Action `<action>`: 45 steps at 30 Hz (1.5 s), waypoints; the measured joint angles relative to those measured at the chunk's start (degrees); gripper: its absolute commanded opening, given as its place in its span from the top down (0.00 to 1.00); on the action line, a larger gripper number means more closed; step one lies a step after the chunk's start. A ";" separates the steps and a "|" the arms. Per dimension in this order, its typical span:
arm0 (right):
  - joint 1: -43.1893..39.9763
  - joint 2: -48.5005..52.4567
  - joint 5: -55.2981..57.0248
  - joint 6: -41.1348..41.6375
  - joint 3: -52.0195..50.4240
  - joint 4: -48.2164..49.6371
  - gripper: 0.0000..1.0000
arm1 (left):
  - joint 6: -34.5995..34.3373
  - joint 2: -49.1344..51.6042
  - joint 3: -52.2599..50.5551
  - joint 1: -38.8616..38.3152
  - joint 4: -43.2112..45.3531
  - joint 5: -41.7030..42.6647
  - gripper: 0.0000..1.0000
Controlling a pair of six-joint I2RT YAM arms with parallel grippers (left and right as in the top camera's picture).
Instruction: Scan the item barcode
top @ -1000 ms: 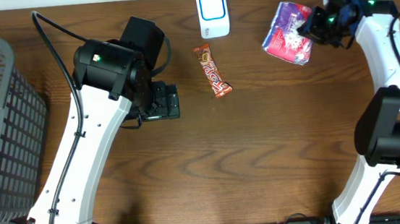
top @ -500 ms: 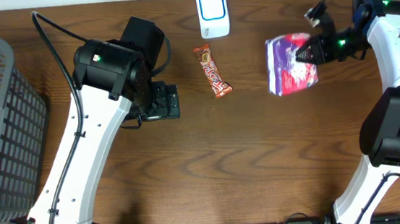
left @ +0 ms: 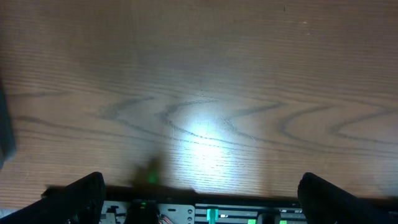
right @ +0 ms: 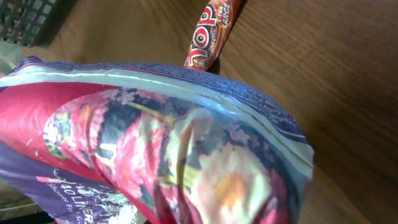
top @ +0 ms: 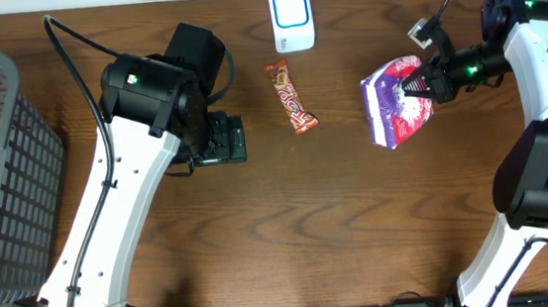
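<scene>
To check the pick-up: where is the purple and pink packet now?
In the overhead view the purple and pink packet sits right of centre, held by the right gripper, to the right of the candy bar.

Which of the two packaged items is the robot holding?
The purple-and-pink packet, pinched in the right hand; the red bar lies untouched on the table.

One each: pouch [top: 397,101], bar [top: 291,95], scanner [top: 292,18], basket [top: 30,185]

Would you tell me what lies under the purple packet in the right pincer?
Only bare wooden table shows around the packet; the patch directly beneath it is covered. The candy bar lies apart from it.
</scene>
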 measured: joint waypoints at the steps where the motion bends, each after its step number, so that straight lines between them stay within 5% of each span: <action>1: 0.13 0.00 0.04 -0.35 0.00 -0.46 0.99 | 0.00 0.00 0.00 0.00 0.00 0.00 0.02; 11: 9.88 -0.66 4.39 -13.03 -10.29 0.24 0.99 | 0.00 0.00 0.00 0.00 0.00 0.00 0.02; 23: 14.34 -0.66 6.84 -15.85 -17.05 -1.33 0.99 | 0.00 0.00 0.00 0.00 0.02 0.00 0.02; 36: 14.49 -0.68 -16.06 -5.40 -17.07 -10.99 0.99 | -0.02 0.00 0.00 0.00 0.00 0.00 0.02; 45: 14.49 -0.72 -20.65 -2.14 -17.07 -17.03 0.99 | 0.00 0.00 0.00 0.00 0.00 -0.02 0.02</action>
